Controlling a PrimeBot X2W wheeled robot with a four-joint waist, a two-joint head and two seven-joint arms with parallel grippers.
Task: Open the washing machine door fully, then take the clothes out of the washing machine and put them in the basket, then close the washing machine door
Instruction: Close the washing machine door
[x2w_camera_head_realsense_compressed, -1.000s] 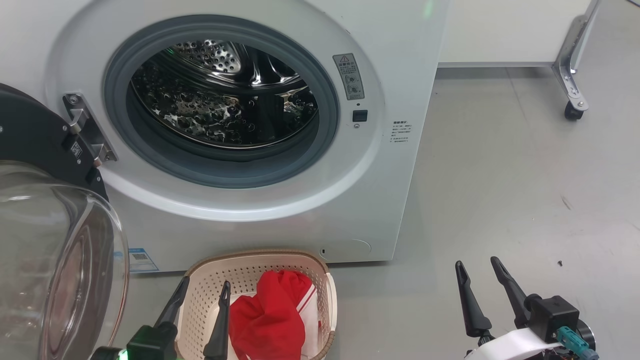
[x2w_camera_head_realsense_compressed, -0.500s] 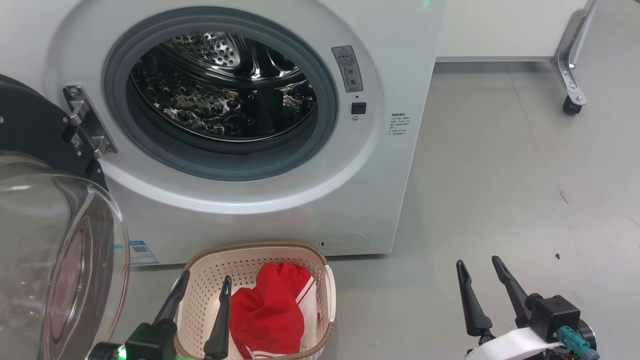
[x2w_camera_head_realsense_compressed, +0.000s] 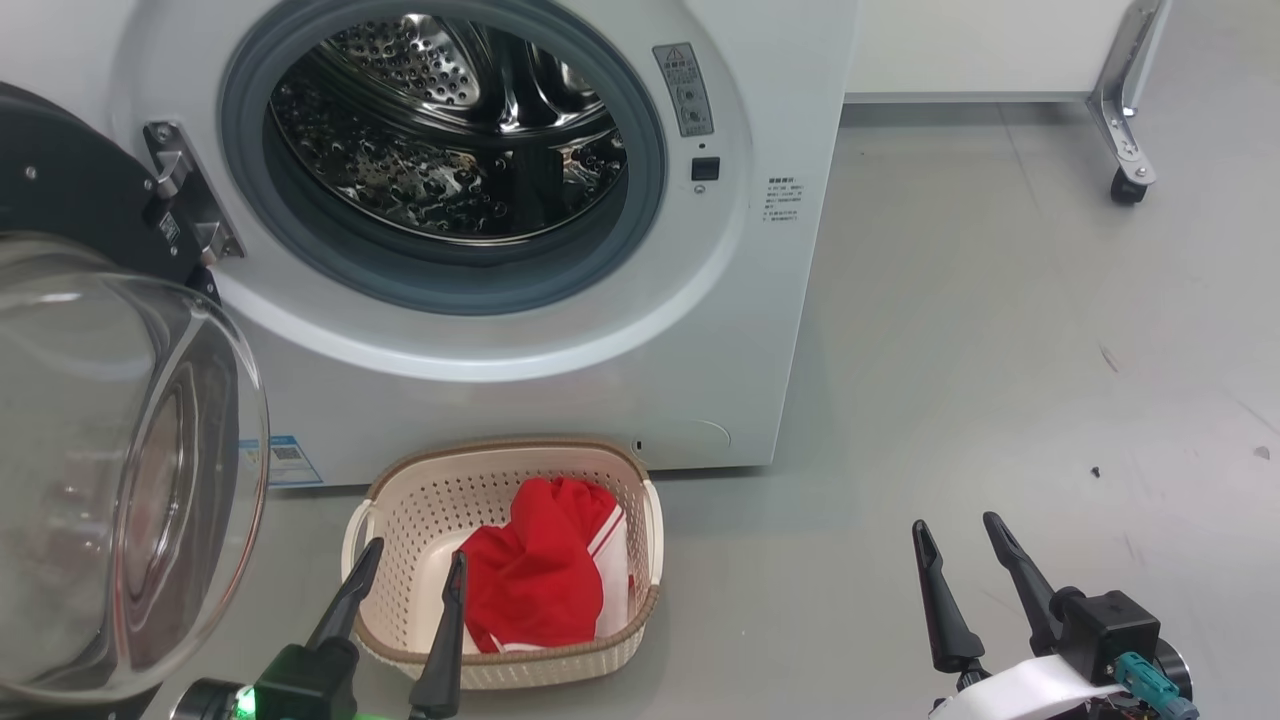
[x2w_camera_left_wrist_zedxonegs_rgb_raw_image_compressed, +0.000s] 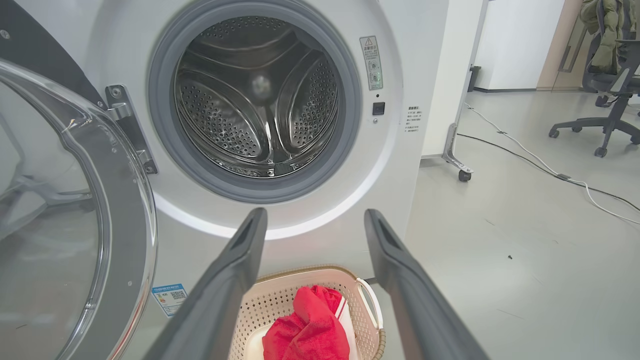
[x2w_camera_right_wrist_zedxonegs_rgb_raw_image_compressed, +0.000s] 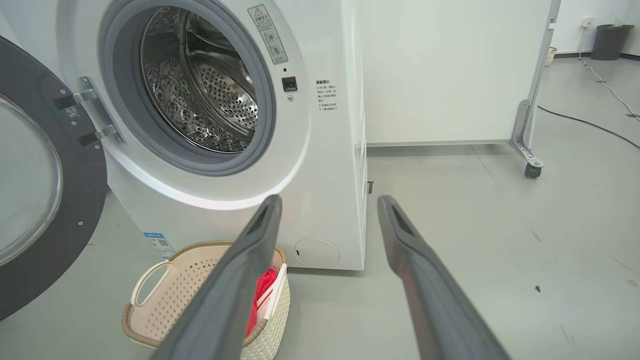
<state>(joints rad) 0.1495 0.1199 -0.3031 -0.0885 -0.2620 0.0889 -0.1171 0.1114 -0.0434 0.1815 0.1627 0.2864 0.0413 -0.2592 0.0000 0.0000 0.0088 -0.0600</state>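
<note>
The white washing machine (x2w_camera_head_realsense_compressed: 760, 330) stands with its steel drum (x2w_camera_head_realsense_compressed: 450, 140) showing no fabric inside. Its door (x2w_camera_head_realsense_compressed: 110, 470), black-rimmed with a clear glass bowl, hangs swung open at the left on its hinge. On the floor before the machine sits the cream basket (x2w_camera_head_realsense_compressed: 400, 520) holding the red clothes (x2w_camera_head_realsense_compressed: 545, 580) with white trim. My left gripper (x2w_camera_head_realsense_compressed: 412, 560) is open at the basket's near left corner, nothing between its fingers. My right gripper (x2w_camera_head_realsense_compressed: 955, 530) is open over bare floor to the right. The wrist views show the basket (x2w_camera_left_wrist_zedxonegs_rgb_raw_image_compressed: 370, 305) (x2w_camera_right_wrist_zedxonegs_rgb_raw_image_compressed: 150, 295), the clothes (x2w_camera_left_wrist_zedxonegs_rgb_raw_image_compressed: 310, 330) (x2w_camera_right_wrist_zedxonegs_rgb_raw_image_compressed: 260, 290) and open fingers.
A white panel on a wheeled metal leg (x2w_camera_head_realsense_compressed: 1125, 150) stands behind the machine at the right. Grey floor (x2w_camera_head_realsense_compressed: 1000, 380) stretches to the right. Cables (x2w_camera_left_wrist_zedxonegs_rgb_raw_image_compressed: 550, 170) and an office chair (x2w_camera_left_wrist_zedxonegs_rgb_raw_image_compressed: 610, 100) lie farther off in the left wrist view.
I have moved back from the machine, so machine and basket sit higher in the picture. Both grippers keep their places in view, open.
</note>
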